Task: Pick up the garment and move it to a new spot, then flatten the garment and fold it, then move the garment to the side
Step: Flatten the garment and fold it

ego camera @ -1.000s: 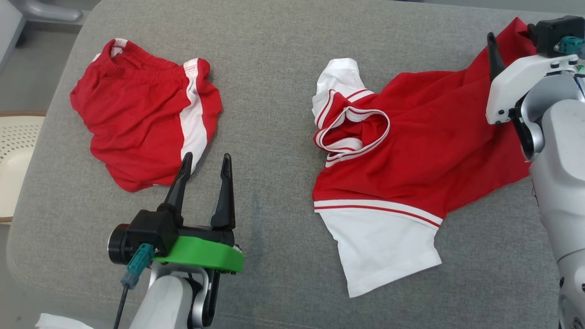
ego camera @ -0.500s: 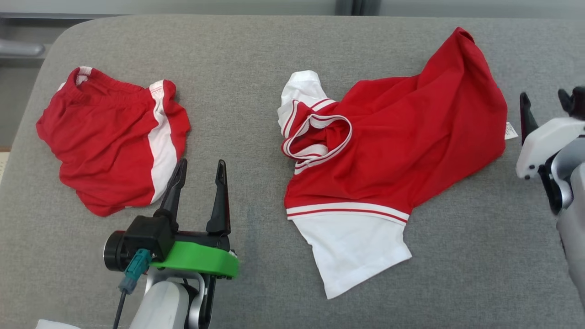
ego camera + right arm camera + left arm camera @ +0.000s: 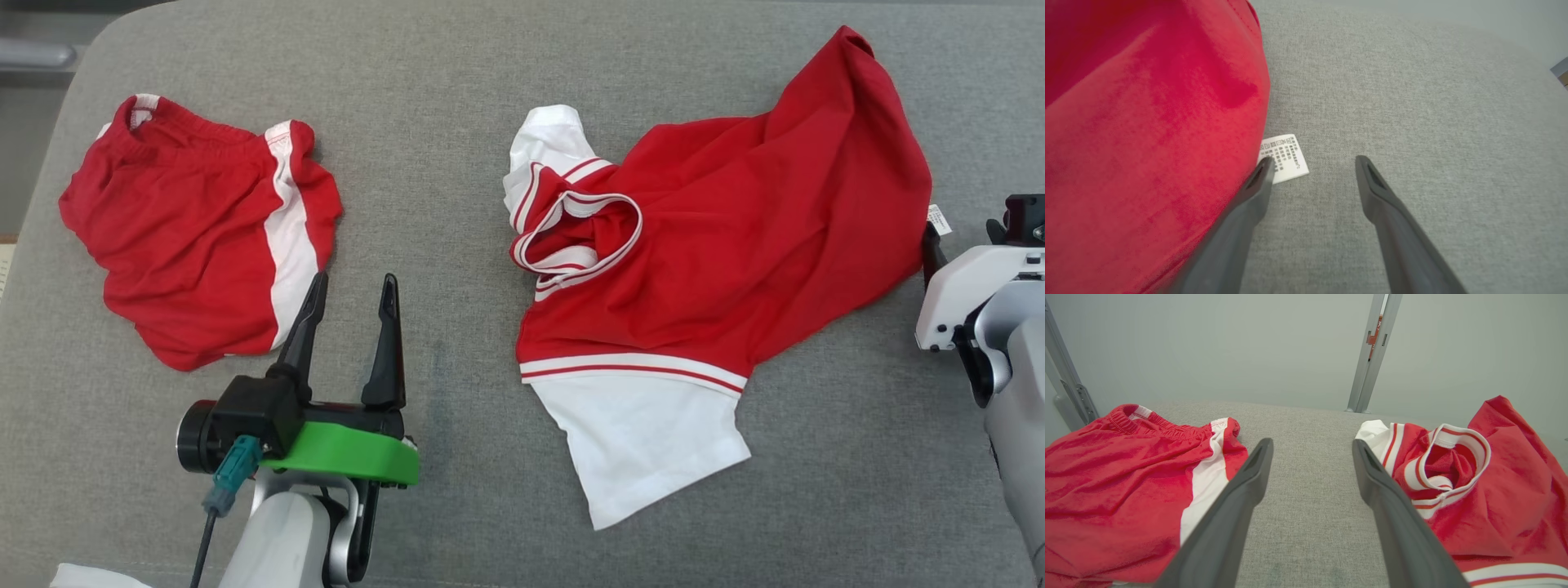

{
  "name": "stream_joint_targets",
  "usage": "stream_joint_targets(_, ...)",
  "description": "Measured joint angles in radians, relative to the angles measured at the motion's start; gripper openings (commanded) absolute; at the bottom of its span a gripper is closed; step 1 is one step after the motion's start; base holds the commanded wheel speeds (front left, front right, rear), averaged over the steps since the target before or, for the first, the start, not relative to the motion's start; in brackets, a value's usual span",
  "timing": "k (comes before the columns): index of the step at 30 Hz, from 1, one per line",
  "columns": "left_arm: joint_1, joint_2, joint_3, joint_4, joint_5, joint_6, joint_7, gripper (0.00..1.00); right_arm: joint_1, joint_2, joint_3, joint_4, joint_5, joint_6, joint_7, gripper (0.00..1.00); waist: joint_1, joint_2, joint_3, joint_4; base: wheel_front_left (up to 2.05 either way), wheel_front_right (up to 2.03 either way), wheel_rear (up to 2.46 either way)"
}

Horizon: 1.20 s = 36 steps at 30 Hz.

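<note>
At the far left of the grey padded worktop (image 3: 457, 98) lies a rumpled pair of red shorts (image 3: 196, 245) with a white side stripe, waistband away from the robot. Just right of them the left end effector (image 3: 354, 279) hovers over bare fabric, its fingers spread wide and holding nothing, one tip near the hem of the shorts. Further right lies the red shirt (image 3: 735, 245), which I take to be the garment in question. It is loose on the worktop and far from flat: the striped collar (image 3: 580, 237) is bunched open, a white sleeve (image 3: 653, 441) points toward the robot, and the body trails up to the right in folds. At its right edge a small printed label (image 3: 1284, 157) pokes out, and the right end effector (image 3: 1314, 160) sits low beside it, wide open and empty, one finger tip at the label and the shirt's edge. The flattening step appears to be in hand. The next move calls for the right arm alone to take the right edge of the shirt by the label, while the left arm stays where it is by the shorts. Neither garment sits in a container; both rest directly on the worktop, well apart.
</note>
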Motion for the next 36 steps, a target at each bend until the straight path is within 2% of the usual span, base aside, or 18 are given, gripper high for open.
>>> stream_joint_targets(7, -0.002, 0.0, 0.011, 0.001, 0.0, 0.0, 0.0, 1.0, -0.056, 0.04, 0.007, 0.067, -0.016, -0.001, -0.007, 1.0, 0.0, 0.0, 0.017, 0.029, 0.0, 0.0, 0.0)
stream_joint_targets(8, -0.002, 0.0, 0.012, 0.001, 0.0, 0.0, 0.0, 1.0, -0.059, 0.043, 0.013, 0.073, -0.015, -0.001, -0.007, 0.89, 0.0, 0.0, 0.016, 0.029, 0.0, 0.0, 0.0)
stream_joint_targets(9, -0.002, 0.0, 0.013, 0.001, 0.0, 0.0, 0.0, 1.0, -0.064, 0.046, 0.019, 0.079, -0.014, -0.001, -0.007, 0.45, 0.0, 0.0, 0.015, 0.029, 0.0, 0.0, 0.0)
stream_joint_targets(10, -0.002, 0.0, 0.014, 0.001, 0.0, 0.0, 0.0, 1.0, -0.069, 0.049, 0.027, 0.085, -0.013, -0.001, -0.007, 0.37, 0.0, 0.0, 0.014, 0.028, 0.0, 0.0, 0.0)
stream_joint_targets(12, -0.002, 0.0, 0.015, 0.001, 0.0, 0.001, 0.0, 1.0, -0.074, 0.052, 0.042, 0.091, -0.007, -0.001, -0.012, 0.0, 0.0, 0.0, 0.012, 0.025, 0.0, 0.0, 0.0)
stream_joint_targets(24, 0.007, 0.0, 0.019, 0.006, 0.006, 0.0, 0.0, 1.0, -0.092, 0.054, 0.117, 0.063, 0.034, 0.0, -0.079, 0.0, 0.0, 0.0, -0.019, -0.025, 0.0, 0.0, 0.0)
stream_joint_targets(32, 0.015, 0.0, 0.02, 0.01, 0.006, 0.0, 0.0, 1.0, -0.046, 0.053, 0.172, -0.032, 0.079, 0.0, -0.1, 0.0, 0.0, 0.0, -0.048, -0.055, 0.0, 0.0, 0.0)
stream_joint_targets(33, 0.016, 0.0, 0.019, 0.01, 0.006, 0.0, 0.0, 1.0, -0.033, 0.055, 0.174, -0.042, 0.091, 0.0, -0.096, 0.29, 0.0, 0.0, -0.051, -0.057, 0.0, 0.0, 0.0)
stream_joint_targets(34, 0.016, 0.0, 0.018, 0.01, 0.006, 0.0, 0.0, 1.0, -0.022, 0.057, 0.176, -0.046, 0.104, 0.0, -0.085, 0.8, 0.0, 0.0, -0.053, -0.058, 0.0, 0.0, 0.0)
stream_joint_targets(35, 0.016, 0.0, 0.016, 0.011, 0.006, 0.0, 0.0, 1.0, -0.011, 0.057, 0.177, -0.049, 0.111, 0.0, -0.075, 1.0, 0.0, 0.0, -0.054, -0.058, 0.0, 0.0, 0.0)
stream_joint_targets(36, 0.016, 0.0, 0.013, 0.011, 0.006, 0.0, 0.0, 1.0, -0.004, 0.057, 0.177, -0.049, 0.117, 0.0, -0.067, 1.0, 0.0, 0.0, -0.054, -0.056, 0.0, 0.0, 0.0)
